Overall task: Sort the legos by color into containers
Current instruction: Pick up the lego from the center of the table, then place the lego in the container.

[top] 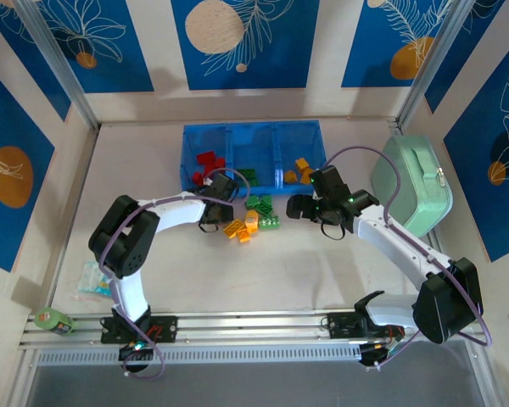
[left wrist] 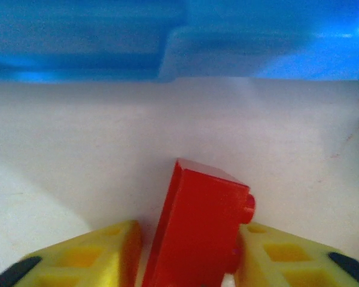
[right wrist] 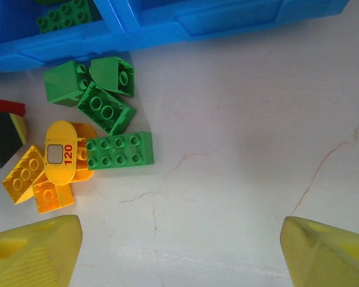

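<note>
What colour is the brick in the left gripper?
Red. The brick shows best in the left wrist view.

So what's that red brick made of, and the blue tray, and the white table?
Red brick: hard plastic, smooth and slightly shiny, with crisp molded edges and a round stud.
Blue tray: also plastic, glossy, with molded ridges; possibly a little see-through.
Table: pale and matte with thin crack-like lines; maybe stone or a marble-look coating, hard to tell.
</note>
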